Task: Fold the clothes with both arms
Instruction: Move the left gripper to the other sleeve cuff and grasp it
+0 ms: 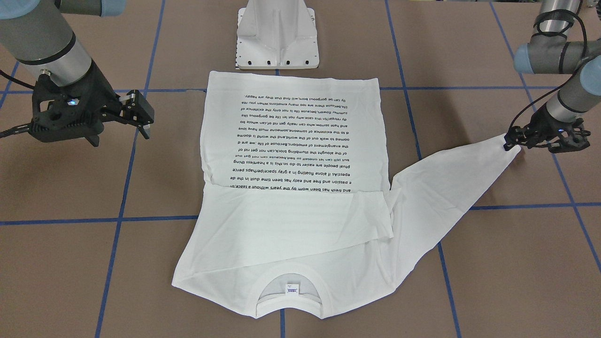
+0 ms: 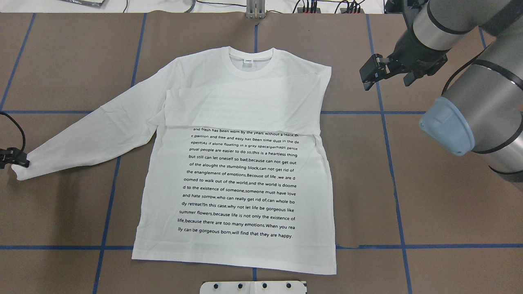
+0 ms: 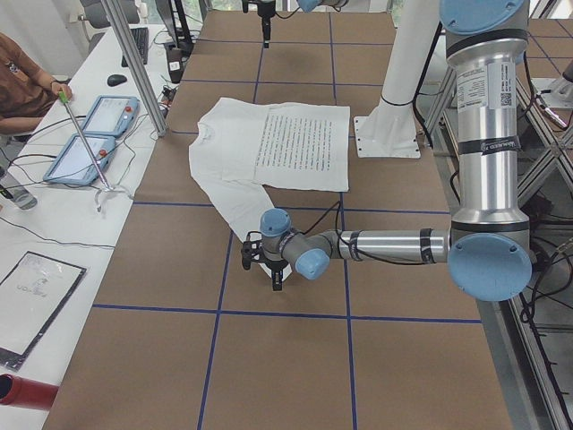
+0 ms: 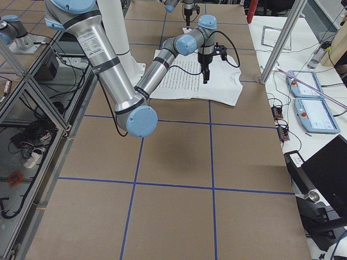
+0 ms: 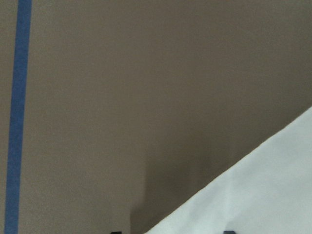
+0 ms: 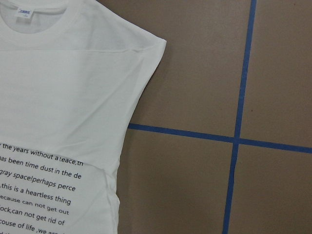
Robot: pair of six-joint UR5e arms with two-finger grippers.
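Note:
The white long-sleeved shirt [image 1: 291, 141] lies flat, printed text up, collar [image 2: 257, 61] away from the robot. One sleeve is folded across the chest [image 2: 245, 110]. The other sleeve [image 2: 90, 130] stretches out toward my left side. My left gripper [image 1: 511, 142] is low at that sleeve's cuff and is open; it also shows at the overhead view's left edge [image 2: 14, 158]. The left wrist view shows only a corner of white cloth [image 5: 263, 195]. My right gripper [image 2: 369, 75] hovers open and empty beside the shirt's folded shoulder; it also shows in the front view [image 1: 143, 115].
The white pedestal base [image 1: 277, 37] stands just behind the shirt's hem. Blue tape lines [image 6: 241, 122] cross the brown table. A side bench holds tablets [image 3: 89, 134] with a seated operator [image 3: 22, 72]. An upright metal pole [image 3: 134, 63] stands at the table's far edge.

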